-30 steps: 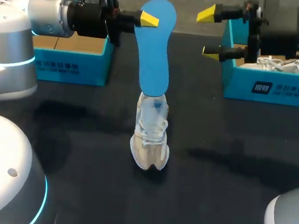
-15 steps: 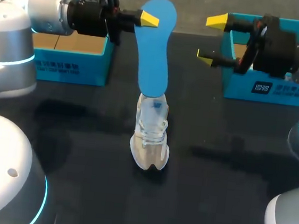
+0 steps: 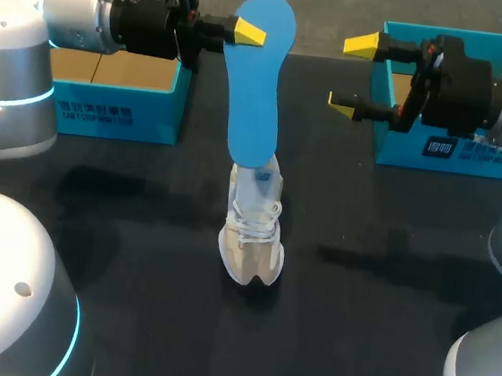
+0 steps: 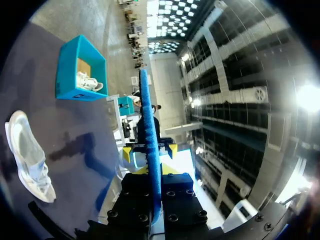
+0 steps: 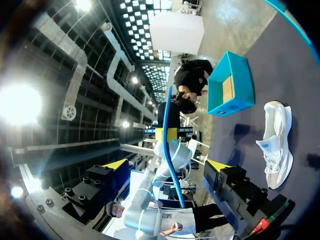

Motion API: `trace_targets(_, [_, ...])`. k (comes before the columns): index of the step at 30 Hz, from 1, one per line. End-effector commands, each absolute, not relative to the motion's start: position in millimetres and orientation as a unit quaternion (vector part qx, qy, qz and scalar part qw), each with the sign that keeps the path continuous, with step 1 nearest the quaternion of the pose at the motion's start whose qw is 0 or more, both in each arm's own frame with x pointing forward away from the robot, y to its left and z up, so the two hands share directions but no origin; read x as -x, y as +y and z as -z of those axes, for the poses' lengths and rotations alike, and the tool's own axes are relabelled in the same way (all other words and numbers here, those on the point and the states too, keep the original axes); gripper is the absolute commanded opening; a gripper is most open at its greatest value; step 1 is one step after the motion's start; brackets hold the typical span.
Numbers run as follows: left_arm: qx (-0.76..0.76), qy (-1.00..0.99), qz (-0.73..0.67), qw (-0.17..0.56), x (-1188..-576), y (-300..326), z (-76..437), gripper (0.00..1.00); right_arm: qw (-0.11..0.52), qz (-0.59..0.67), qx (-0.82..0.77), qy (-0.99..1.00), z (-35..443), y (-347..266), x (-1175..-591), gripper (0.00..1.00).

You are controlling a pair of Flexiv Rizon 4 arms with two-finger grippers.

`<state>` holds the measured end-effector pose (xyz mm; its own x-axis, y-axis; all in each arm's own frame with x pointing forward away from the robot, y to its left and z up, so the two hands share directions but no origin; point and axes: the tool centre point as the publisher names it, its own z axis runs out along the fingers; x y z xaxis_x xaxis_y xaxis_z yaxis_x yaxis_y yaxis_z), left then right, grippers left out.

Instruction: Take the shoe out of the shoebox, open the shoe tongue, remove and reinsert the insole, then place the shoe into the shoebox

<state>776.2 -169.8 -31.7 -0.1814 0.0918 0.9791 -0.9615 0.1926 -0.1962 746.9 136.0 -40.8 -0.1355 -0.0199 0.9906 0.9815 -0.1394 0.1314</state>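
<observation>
Your left pincer [image 3: 254, 32] is clamped on the blue insole [image 3: 260, 81] near its upper end and holds it up off the bench [image 3: 136, 257]. In the left wrist view the insole [image 4: 150, 150] shows edge-on, running straight out between the two yellow tips of that pincer [image 4: 150, 151].

From above, the insole's lower end overlaps the heel end of the shoe [image 3: 253, 229]; you cannot tell whether the two touch. The shoe stands on its sole mid-bench, below and well apart from both pincers.

Your right pincer [image 3: 351, 73] hangs in the air with its fingers spread wide and nothing between them, just in front of the right shoebox [image 3: 398, 151]. It faces the insole across a clear gap. In its own view that pincer [image 5: 167, 165] has the insole [image 5: 170, 150] ahead of it as a thin blue curve.

The left shoebox [image 3: 115, 115] sits under your left arm.
</observation>
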Motion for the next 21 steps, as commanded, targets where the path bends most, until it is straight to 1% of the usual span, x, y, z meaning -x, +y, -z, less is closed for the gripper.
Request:
trace_targets(1, [-0.326, -0.619, -0.542, 0.466, -784.7, -165.4, 32.1, 0.0, 0.437, 0.572, 0.492, -0.49, 40.1, 139.1, -748.9, 1.0])
trace_targets(6, [-0.238, -0.683, -0.583, 0.369, -788.9, -160.1, 26.9, 0.0, 0.437, 0.572, 0.492, -0.49, 40.1, 139.1, -748.9, 1.0])
trace_targets(8, [-0.214, -0.69, -0.602, 0.341, -789.1, -159.2, 22.8, 0.0, 0.437, 0.572, 0.492, -0.49, 40.1, 139.1, -748.9, 1.0])
trace_targets(10, [-0.2, -0.686, -0.618, 0.329, -791.6, -159.0, 19.9, 0.0, 0.437, 0.572, 0.492, -0.49, 40.1, 139.1, -748.9, 1.0])
trace_targets(11, [-0.198, -0.681, -0.633, 0.309, -793.5, -159.0, 19.8, 0.0, 0.437, 0.572, 0.492, -0.49, 40.1, 139.1, -748.9, 1.0])
trace_targets(21, [-0.202, -0.675, -0.639, 0.309, -795.6, -159.2, 20.1, 0.0, 0.437, 0.572, 0.492, -0.49, 40.1, 139.1, -748.9, 1.0])
